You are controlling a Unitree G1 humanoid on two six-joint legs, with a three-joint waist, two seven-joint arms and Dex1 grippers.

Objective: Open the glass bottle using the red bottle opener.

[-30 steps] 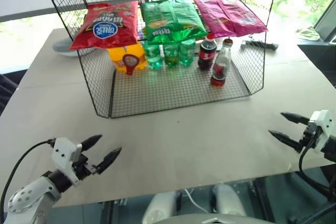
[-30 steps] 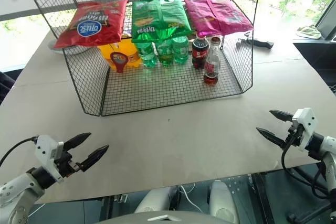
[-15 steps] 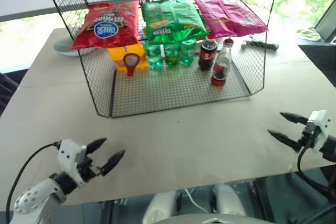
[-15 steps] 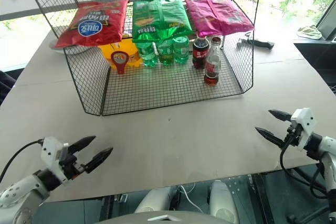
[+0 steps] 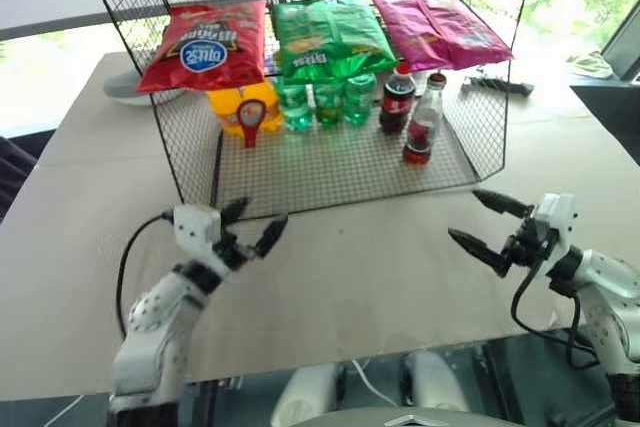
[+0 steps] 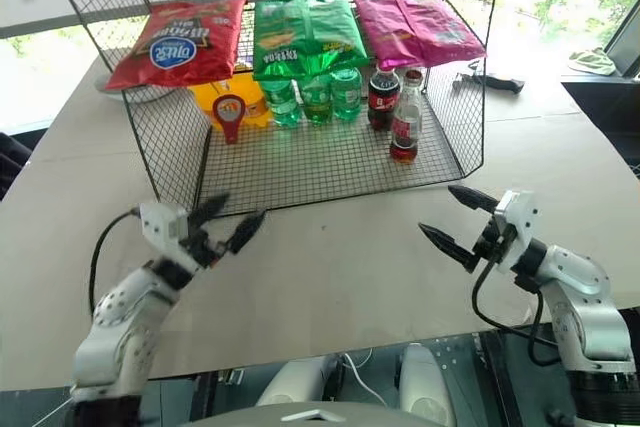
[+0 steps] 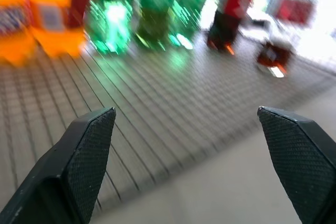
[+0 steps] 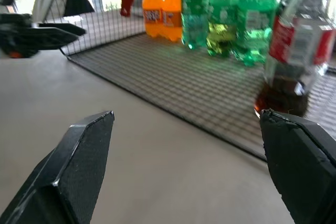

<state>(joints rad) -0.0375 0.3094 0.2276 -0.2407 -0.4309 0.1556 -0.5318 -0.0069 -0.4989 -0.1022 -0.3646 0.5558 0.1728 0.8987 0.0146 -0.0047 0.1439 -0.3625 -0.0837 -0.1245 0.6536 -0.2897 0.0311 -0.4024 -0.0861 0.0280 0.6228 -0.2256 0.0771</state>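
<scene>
Fingers of left gripper and right gripper apart, over bare table, near wire rack edge, seemingly clear.

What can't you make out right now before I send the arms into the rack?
- Glass bottle cap: too small in the head views, cut off by the top edge in the right wrist view.
- Red bottle opener: how it hangs is hidden behind the red snack bag; head cut off in the right wrist view.
- Left wrist view: bottles blurred, labels unreadable.
</scene>
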